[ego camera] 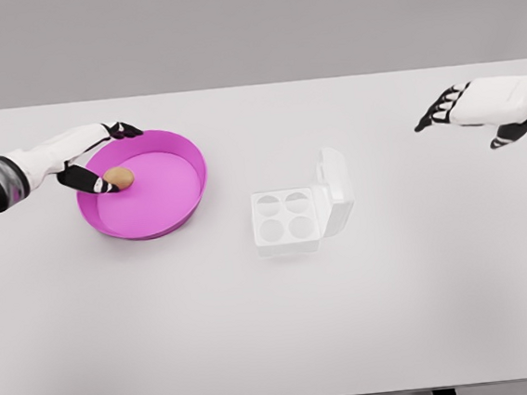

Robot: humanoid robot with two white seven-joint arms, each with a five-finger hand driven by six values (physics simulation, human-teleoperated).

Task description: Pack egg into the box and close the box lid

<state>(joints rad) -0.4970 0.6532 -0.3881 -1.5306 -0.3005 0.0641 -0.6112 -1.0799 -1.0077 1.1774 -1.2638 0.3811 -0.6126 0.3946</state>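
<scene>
White table (259, 347) under a plain grey backdrop, task barely begun. At far left, left hand (92, 158) reaching over the rim of a pink bowl (168, 221), dark fingers (82, 178) spread open, thumb beside a brown egg (119, 179) low inside the bowl's left edge; not yet gripped, though contact hard to confirm at this size. Nothing else in the bowl. Toward the middle, white egg box (284, 221) with lid (335, 189) standing open, all four cups empty. At far right, right hand (475, 112) hovering above the table, fingers loosely spread, holding nothing. Left to do: lifting the egg, seating it in a cup, folding the lid shut.
</scene>
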